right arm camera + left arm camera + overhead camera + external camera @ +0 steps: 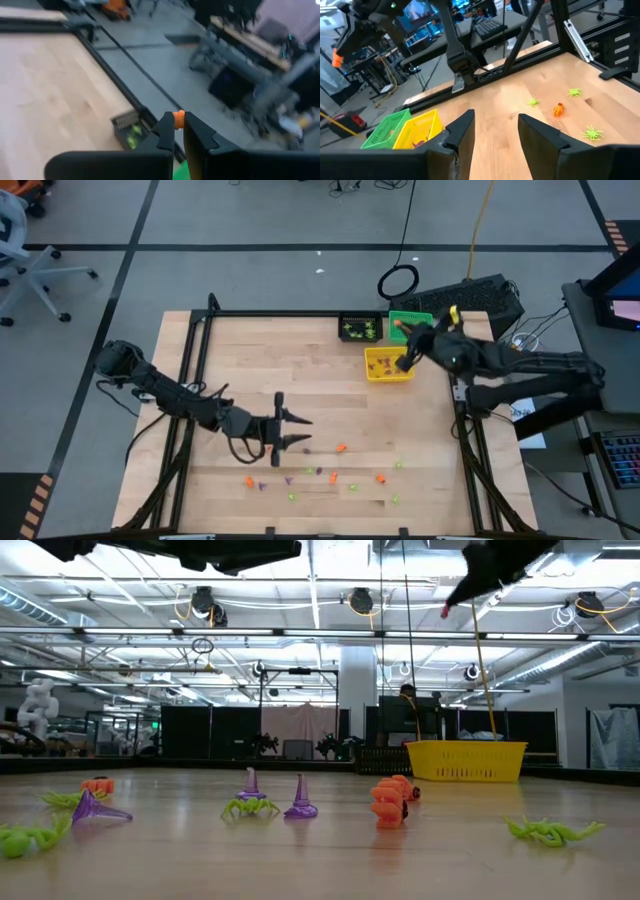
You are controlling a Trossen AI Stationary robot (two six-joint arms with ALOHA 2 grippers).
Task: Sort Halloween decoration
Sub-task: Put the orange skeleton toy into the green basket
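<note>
The right gripper (179, 131) has its fingers clamped on a small orange trinket (178, 118), held in the air over the bins at the bench's far right corner: the green bin (409, 321) looks to lie beneath it, the yellow bin (389, 366) just beside, the black bin (360, 328) next along the far edge. Which bin is for orange I cannot tell. The left gripper (292, 430) hovers near the middle of the bench, fingers apart with nothing between them. The loose trinkets (320, 472) lie scattered toward the near edge, just beyond the left gripper's tips; the left arm is clearly nearer them.
</note>
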